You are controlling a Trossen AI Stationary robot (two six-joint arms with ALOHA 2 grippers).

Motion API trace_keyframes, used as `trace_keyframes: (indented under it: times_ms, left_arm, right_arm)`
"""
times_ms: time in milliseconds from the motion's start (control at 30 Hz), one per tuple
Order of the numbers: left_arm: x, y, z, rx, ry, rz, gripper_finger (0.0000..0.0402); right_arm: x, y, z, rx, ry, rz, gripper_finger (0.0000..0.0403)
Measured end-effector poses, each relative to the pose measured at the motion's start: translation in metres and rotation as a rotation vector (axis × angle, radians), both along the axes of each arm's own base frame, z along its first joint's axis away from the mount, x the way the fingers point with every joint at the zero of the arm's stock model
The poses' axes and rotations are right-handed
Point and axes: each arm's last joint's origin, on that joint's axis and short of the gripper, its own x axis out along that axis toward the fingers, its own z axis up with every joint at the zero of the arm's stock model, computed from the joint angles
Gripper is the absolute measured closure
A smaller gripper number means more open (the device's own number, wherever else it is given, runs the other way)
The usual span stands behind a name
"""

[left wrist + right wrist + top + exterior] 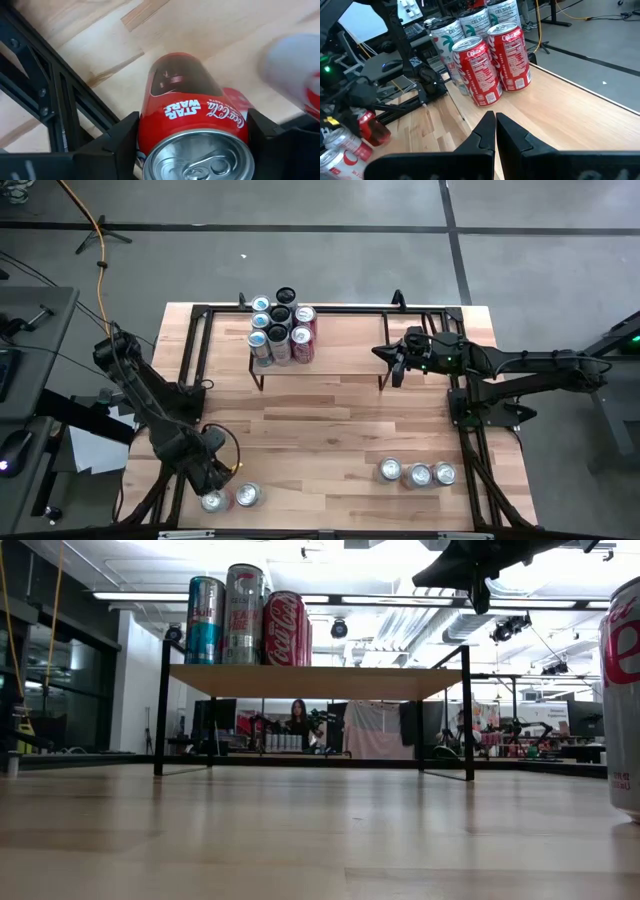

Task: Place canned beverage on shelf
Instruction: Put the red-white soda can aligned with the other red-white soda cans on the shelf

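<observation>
High view. The left pincer (212, 498) sits at the near left corner of the worktop (330, 420), over a red can (214, 501); a second can (247, 495) stands just beside. Three more cans (417, 474) wait in a row near the right edge, presumably as stock for later. The shelf (345, 340) stands at the far side, with a cluster of cans (280, 332) packed at its left end, which leaves the rest of the plank free. The right pincer (398, 363) hovers over the shelf's right end, out of the way.

Low view. Three of the shelved cans show upright on the plank; the red one reads "Coca-Cola".

Left wrist view. The pincer's fingers (122, 137) flank the red can on both sides, apparently closing on it; contact cannot be confirmed. The label reads "STAR WARS" and "Coca-Cola".

Right wrist view. The pincer is clenched on nothing. Two shelved cans read "Coca-Cola"; the pale ones behind read "CELSIUS".
</observation>
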Motion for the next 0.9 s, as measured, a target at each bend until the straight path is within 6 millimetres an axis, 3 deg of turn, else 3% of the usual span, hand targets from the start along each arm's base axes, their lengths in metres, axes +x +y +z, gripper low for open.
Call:
trace_keyframes:
  times_ms: [233,400,500,667,900]
  left_arm:
    - [-0.015,0.042,0.046,-0.022,-0.092,-0.023,0.0202]
    - [-0.022,0.078,0.091,-0.036,-0.288,-0.032,0.0202]
    - [-0.016,0.093,0.112,-0.045,-0.412,-0.066,0.0202]
    - [0.018,0.11,0.136,0.022,-0.512,-0.2,0.0202]
    - [0.098,0.138,0.174,0.165,-0.602,-0.406,0.0202]
  right_arm:
    - [0.0,0.0,0.0,0.018,-0.007,-0.012,0.0402]
    - [0.0,-0.001,0.0,0.055,-0.024,-0.053,0.0402]
    - [-0.001,-0.002,0.0,0.088,-0.038,-0.081,0.0402]
    - [-0.001,-0.002,0.0,0.143,-0.061,-0.099,0.0402]
    - [0.0,-0.001,0.001,0.114,-0.05,-0.079,0.0402]
